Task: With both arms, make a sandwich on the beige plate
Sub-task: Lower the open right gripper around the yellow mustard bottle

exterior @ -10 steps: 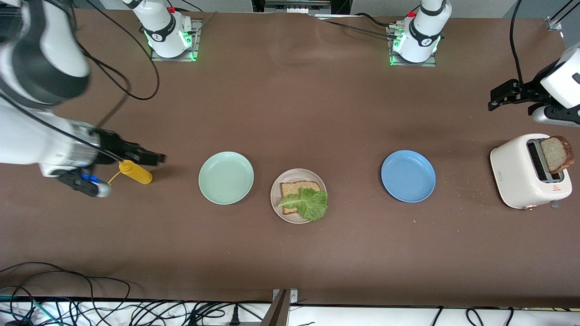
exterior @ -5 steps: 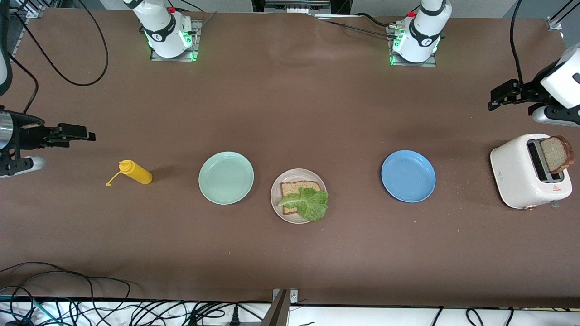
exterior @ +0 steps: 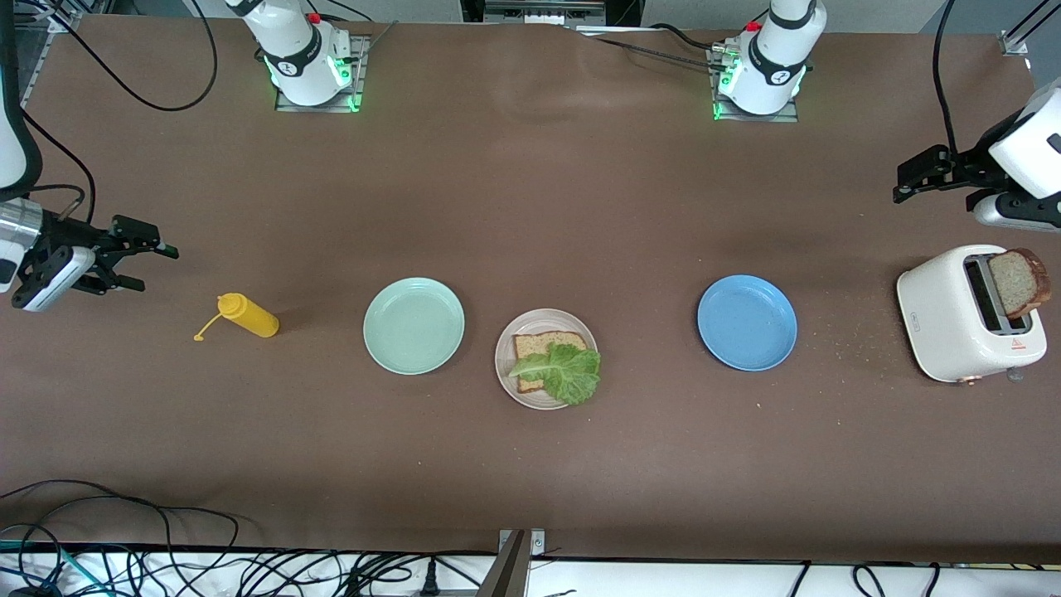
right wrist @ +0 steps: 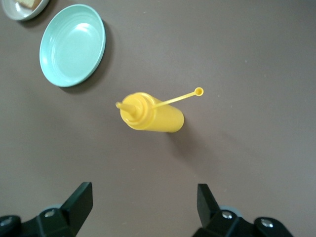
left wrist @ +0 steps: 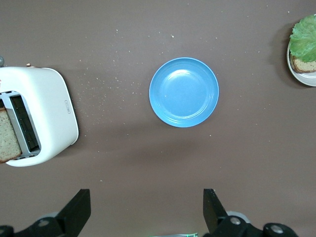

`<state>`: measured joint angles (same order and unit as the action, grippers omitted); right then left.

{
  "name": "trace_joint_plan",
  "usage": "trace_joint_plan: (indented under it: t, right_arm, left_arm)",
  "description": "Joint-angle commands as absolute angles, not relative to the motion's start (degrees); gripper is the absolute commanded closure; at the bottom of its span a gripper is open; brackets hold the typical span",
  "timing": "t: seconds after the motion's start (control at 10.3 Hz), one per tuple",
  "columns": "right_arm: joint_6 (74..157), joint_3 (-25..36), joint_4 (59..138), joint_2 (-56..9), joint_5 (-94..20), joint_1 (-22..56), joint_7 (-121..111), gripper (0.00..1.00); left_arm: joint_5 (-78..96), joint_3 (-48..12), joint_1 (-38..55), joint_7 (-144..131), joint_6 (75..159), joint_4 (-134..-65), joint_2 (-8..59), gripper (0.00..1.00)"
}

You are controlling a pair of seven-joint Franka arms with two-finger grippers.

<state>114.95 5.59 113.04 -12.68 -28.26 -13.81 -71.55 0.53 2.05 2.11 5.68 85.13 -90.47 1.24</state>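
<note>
Brown table (exterior: pixel 530 207): beige plate (exterior: pixel 507 373) well apart from both open end effectors.

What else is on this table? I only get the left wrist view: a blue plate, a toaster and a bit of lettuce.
Observer: A mint green plate sits beside the beige plate, toward the right arm's end of the table.
Operator: Anything more?
Observer: A yellow squeeze bottle stands upright, closer still to that end.
Operator: Where is the other claw?
Observer: The right claw hangs open over the table near that bottle, holding nothing.
</note>
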Motion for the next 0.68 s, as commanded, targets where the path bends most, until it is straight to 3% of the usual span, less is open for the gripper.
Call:
trace_joint_plan:
  t: [0.0, 0.39, 0.59]
  right_arm:
    - [122.93, 6.68, 122.14, -10.98, -39.06, -13.54, -90.54, 0.06]
    - [125.59, 6.68, 122.26, -18.79, -61.56, -13.54, -124.64, 0.06]
    - [125.6, 6.68, 120.69, -22.57, -66.26, -13.54, -131.29, 0.06]
  left_arm:
    - [-0.53, 2.02, 2.11, 6.77, 83.94, -89.21, 2.11, 0.0]
    - [-0.53, 2.02, 2.11, 6.77, 83.94, -89.21, 2.11, 0.0]
    - [-0.53, 2.02, 2.11, 6.77, 83.94, -89.21, 2.11, 0.0]
